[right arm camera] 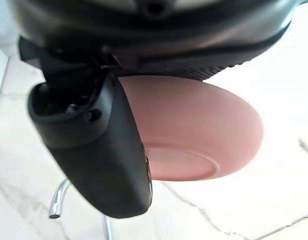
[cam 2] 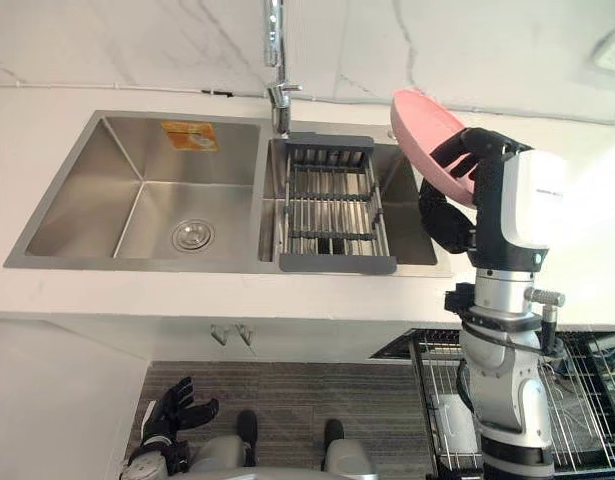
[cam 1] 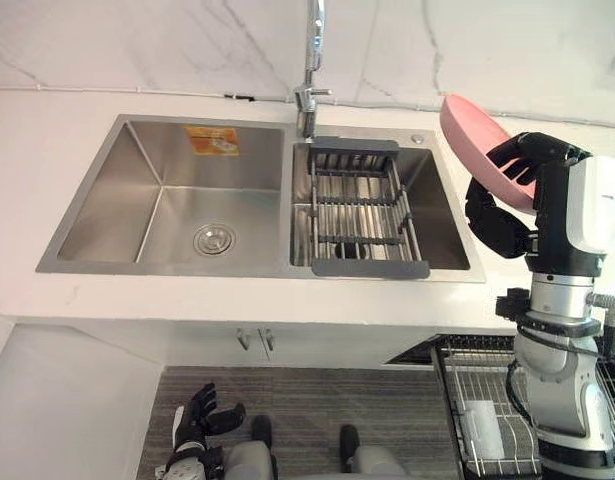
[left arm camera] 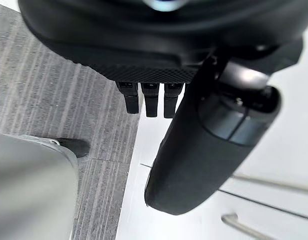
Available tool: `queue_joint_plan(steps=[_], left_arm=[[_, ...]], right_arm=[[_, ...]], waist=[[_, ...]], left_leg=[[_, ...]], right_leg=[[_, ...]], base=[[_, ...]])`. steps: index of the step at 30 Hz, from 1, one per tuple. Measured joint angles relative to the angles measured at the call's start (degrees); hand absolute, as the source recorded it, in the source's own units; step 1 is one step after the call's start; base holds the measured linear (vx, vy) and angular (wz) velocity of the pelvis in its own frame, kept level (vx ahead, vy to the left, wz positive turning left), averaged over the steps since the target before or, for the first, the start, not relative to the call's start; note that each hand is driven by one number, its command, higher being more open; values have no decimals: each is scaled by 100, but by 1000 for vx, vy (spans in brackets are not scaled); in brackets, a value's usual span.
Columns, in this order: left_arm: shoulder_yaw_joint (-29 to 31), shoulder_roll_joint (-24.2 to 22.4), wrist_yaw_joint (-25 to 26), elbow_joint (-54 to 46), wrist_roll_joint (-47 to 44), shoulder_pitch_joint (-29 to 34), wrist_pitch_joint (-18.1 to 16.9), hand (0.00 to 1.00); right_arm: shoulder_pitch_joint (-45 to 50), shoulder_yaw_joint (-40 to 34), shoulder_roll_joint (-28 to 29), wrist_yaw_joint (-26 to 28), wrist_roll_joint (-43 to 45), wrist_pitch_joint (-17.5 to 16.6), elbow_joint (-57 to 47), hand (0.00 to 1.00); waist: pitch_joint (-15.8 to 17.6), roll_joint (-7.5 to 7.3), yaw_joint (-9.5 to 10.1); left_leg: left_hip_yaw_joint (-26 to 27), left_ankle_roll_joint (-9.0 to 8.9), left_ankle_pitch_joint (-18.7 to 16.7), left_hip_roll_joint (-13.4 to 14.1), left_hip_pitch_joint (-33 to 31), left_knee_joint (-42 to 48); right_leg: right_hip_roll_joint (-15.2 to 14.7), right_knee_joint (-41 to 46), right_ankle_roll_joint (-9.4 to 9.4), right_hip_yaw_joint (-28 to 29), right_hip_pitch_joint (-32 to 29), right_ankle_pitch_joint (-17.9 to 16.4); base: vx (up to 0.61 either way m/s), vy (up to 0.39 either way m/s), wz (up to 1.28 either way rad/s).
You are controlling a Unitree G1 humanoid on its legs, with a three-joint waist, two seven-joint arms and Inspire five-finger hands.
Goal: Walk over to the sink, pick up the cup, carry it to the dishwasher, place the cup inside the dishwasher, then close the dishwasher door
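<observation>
I've got the right hand [cam 1: 502,225] clamped on a tilted pink bowl [cam 1: 467,135] above the right edge of the sink [cam 1: 97,215], rack [cam 1: 487,385] below it, left hand [cam 1: 195,420] open.

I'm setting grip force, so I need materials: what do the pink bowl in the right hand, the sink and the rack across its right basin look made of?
Pink bowl: even colour with a soft sheen, likely plastic or glazed ceramic; cannot tell which. Sink: brushed stainless steel, grey with streaked reflections. Rack: shiny metal bars, with dark matte ends that are probably plastic.
</observation>
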Motion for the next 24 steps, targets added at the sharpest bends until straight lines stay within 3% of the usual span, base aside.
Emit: queue_joint_plan(steps=[4,7,8,9,10,12,14,15,16,18,24], left_arm=[[110,-43,21,6,-104,37,-18,90],[361,-44,114,67,-158,79,-19,90],[471,-43,124,131,-212,79,-27,90],[584,-44,137,164,-280,80,-27,90],[768,-24,162,177,-331,81,-29,90],[1139,27,245,178,-333,100,-28,90],[1253,98,263,165,-328,98,-36,90],[1247,191,256,156,-325,110,-38,90],[1253,176,251,165,-325,103,-34,90],[1242,60,211,128,-325,181,-44,90],[1158,-133,90,143,-322,219,-60,90]], right_arm=[[20,-7,-1,-3,-4,19,-14,30],[13,-16,-5,-18,-10,114,-7,30],[13,-17,-5,-35,-19,167,28,30],[14,-30,-6,-44,-34,220,65,30],[9,-41,-4,-61,-46,273,130,30],[130,-180,-4,-54,-50,275,236,30],[300,-475,-6,-54,-47,267,243,30],[311,-625,-11,-54,-46,256,273,30],[286,-681,-37,-58,-46,236,336,30],[449,-824,-42,-46,-31,288,790,30],[943,-1204,-33,3,9,457,1136,30]], waist=[[-24,139,-26],[8,139,-72],[25,144,-120],[46,160,-138],[102,193,-102],[123,222,-55],[117,210,-64],[118,174,-54],[148,221,-63],[109,356,-136],[111,374,-218]], left_leg=[[-94,66,-588,125,-485,1026],[429,194,-832,200,-580,1327],[638,244,-877,248,-583,1382],[870,298,-909,303,-568,1391],[1242,344,-908,453,-532,1415],[1586,347,-906,630,-452,1411],[1663,300,-919,653,-441,1409],[1751,226,-960,655,-448,1453],[1750,193,-979,698,-459,1496],[1676,94,-922,842,-408,1448],[1430,-44,-744,804,-272,1068]], right_leg=[[278,226,64,813,-555,138],[382,211,211,1555,-886,360],[349,205,149,1581,-968,360],[243,241,-84,1296,-1069,321],[76,712,-234,583,-1296,262],[-112,1674,-399,-339,-1441,-143],[-210,2018,-392,-713,-1179,-545],[-233,1701,-247,-806,-973,-779],[-202,1559,-72,-802,-922,-715],[60,1178,-153,-763,-762,-490],[244,681,-209,-646,-565,-197]], base=[[-72,84,-113],[-74,139,-120],[-102,152,-113],[-149,169,-121],[-129,122,-122],[-101,78,-102],[-44,-44,-47],[-55,-123,-43],[-56,-165,-38],[-23,-124,-28],[49,-57,-20]])
